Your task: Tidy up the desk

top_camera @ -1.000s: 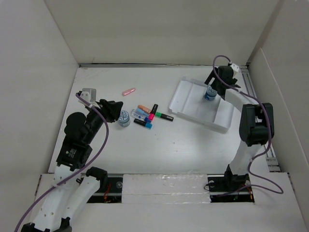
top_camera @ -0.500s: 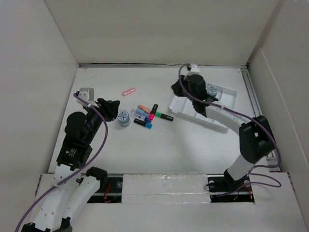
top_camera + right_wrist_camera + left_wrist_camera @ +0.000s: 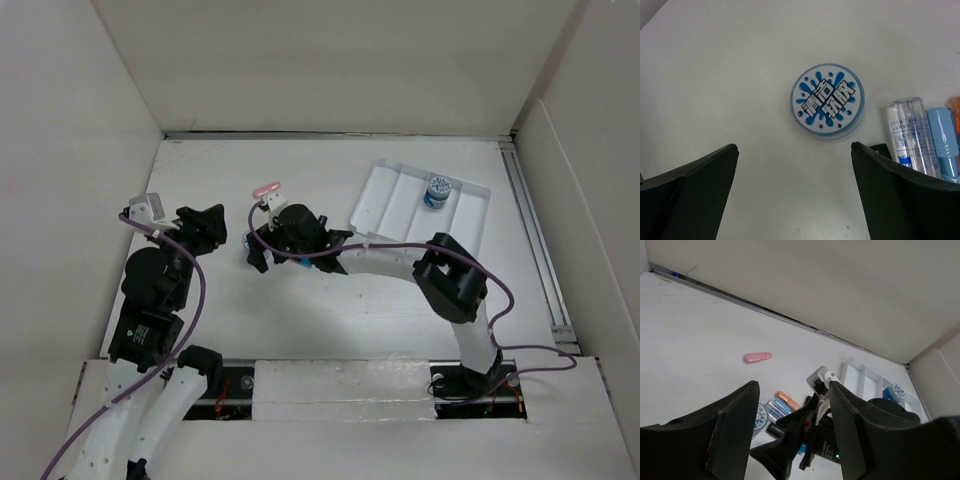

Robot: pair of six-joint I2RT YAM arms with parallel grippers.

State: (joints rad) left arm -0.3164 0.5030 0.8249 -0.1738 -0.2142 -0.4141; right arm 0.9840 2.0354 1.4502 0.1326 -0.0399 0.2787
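The white desk (image 3: 330, 320) holds a round jar with a blue-and-white lid (image 3: 827, 100), several markers (image 3: 905, 131) and a pink stick (image 3: 266, 189). My right gripper (image 3: 794, 150) is open and empty, hovering over the jar with the lid between its fingers. In the top view the right gripper (image 3: 260, 252) covers most of that jar (image 3: 248, 241) and the markers. My left gripper (image 3: 212, 222) is open and empty just left of it. In the left wrist view the left gripper (image 3: 793, 385) looks at the right arm and the pink stick (image 3: 758, 357).
A white compartment tray (image 3: 395, 205) lies tilted at the back right with a second blue-lidded jar (image 3: 437, 190) in it. The tray (image 3: 865, 382) also shows in the left wrist view. White wall panels surround the desk.
My right arm swung from the tray across to the left, leaving a jar in the tray, and now hovers over the jar on the desk. The left gripper drew back a little to the left.
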